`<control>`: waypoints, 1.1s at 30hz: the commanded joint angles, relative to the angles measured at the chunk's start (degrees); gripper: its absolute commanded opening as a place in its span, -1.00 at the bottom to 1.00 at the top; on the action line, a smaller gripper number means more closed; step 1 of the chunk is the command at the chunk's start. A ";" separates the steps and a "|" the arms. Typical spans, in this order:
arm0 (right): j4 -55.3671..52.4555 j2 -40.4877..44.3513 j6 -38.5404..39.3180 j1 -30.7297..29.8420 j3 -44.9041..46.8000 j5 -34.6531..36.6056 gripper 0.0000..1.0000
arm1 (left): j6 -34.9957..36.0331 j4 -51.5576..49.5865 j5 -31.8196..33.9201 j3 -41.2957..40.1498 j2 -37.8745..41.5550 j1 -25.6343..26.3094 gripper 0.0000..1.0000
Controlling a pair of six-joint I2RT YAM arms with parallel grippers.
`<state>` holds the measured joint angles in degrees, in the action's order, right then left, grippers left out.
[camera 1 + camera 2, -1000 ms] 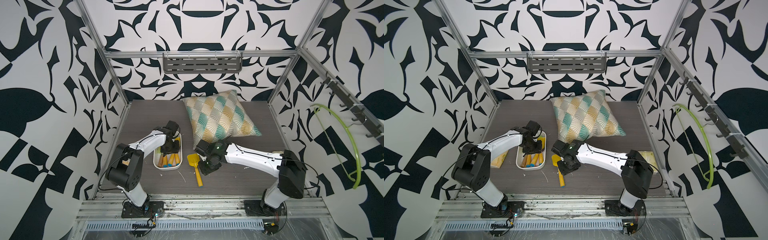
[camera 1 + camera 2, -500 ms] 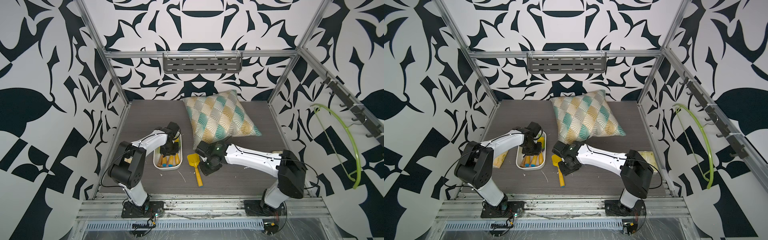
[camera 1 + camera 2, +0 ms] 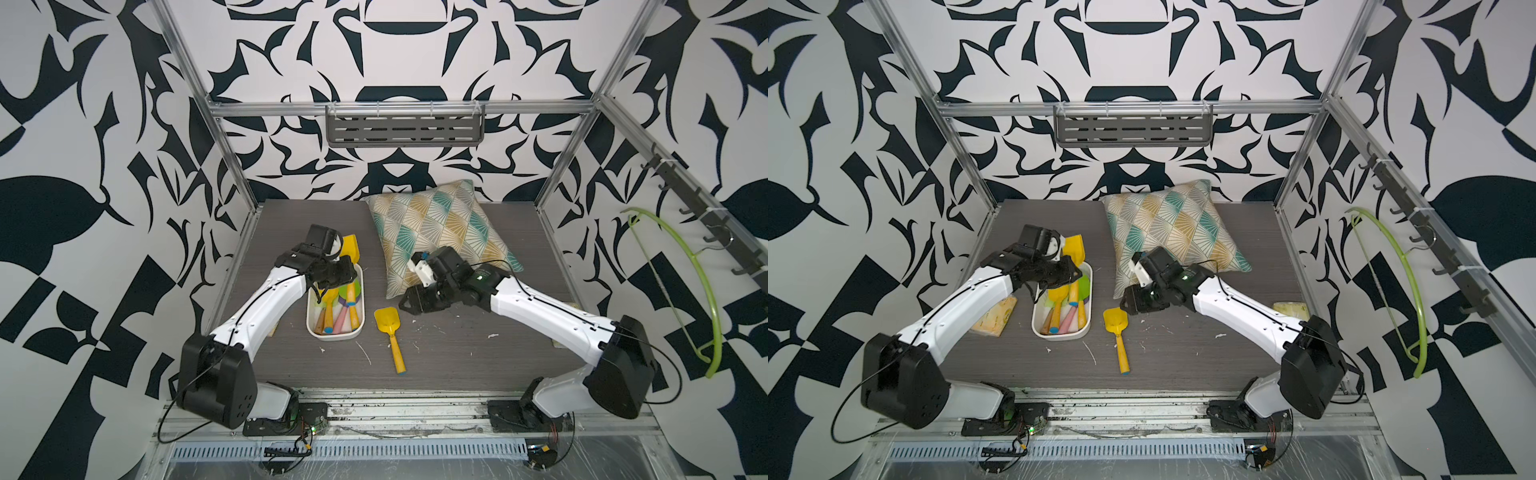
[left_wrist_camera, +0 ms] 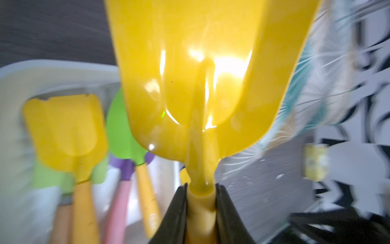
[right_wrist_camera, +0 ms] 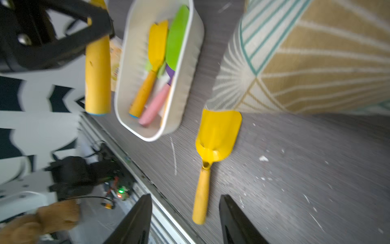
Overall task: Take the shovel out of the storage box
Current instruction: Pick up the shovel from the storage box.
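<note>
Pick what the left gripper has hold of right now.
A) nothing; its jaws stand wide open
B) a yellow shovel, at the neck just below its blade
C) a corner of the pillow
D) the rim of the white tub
B: in the left wrist view the left gripper is shut on the yellow shovel, with both jaws pressed against the neck just below the blade.

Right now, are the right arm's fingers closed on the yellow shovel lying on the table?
No: in the right wrist view the fingers stand apart, and the shovel lies on the table, touched by neither.
</note>
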<state>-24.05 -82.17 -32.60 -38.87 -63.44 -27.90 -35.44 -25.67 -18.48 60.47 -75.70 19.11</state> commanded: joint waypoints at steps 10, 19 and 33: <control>41.74 -5.00 -19.65 3.27 -0.58 -29.36 0.18 | -23.96 43.76 -20.81 -11.93 6.08 0.76 -1.00; 40.08 -9.33 -19.25 1.52 -5.61 -29.46 0.04 | -26.43 49.40 -21.15 -14.14 5.40 2.68 -1.00; -10.28 -2.00 3.48 0.61 -10.46 -8.66 -1.00 | -14.41 22.06 -6.68 -12.05 9.36 2.42 0.98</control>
<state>-10.26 -89.62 -41.78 -37.58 -68.29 -47.90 -53.30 5.23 -31.51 47.48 -68.69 21.85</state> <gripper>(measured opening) 0.262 0.989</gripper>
